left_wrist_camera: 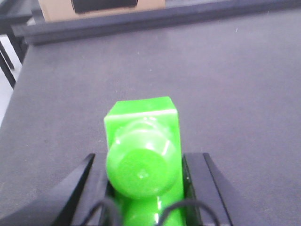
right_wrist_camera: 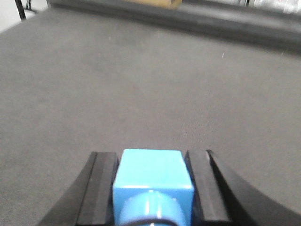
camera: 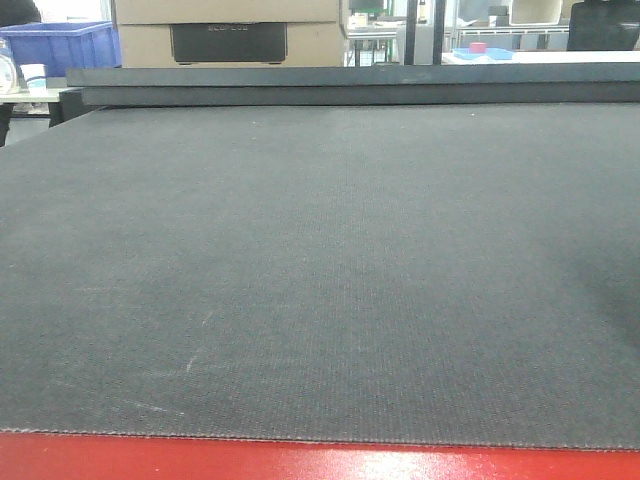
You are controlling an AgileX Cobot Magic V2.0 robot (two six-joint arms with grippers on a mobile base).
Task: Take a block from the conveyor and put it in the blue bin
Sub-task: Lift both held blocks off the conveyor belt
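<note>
The bright green block [left_wrist_camera: 141,136] with a round stud on top sits between the black fingers of my left gripper [left_wrist_camera: 146,157], which is shut on it just above the conveyor [left_wrist_camera: 225,84]. My right gripper [right_wrist_camera: 151,155] is shut on a light blue block [right_wrist_camera: 151,172] low over the belt [right_wrist_camera: 141,84]. In the front view the wide dark belt [camera: 320,280] carries no block, and neither gripper shows there. The blue bin [camera: 60,45] stands at the far left beyond the belt's end rail [camera: 350,85].
The belt's red frame edge [camera: 300,460] runs along the near side. A cardboard box with a dark device [camera: 230,30] stands behind the rail. A pink-red object on a blue dish [camera: 480,50] sits at the far right. A white cup [camera: 33,75] is near the bin.
</note>
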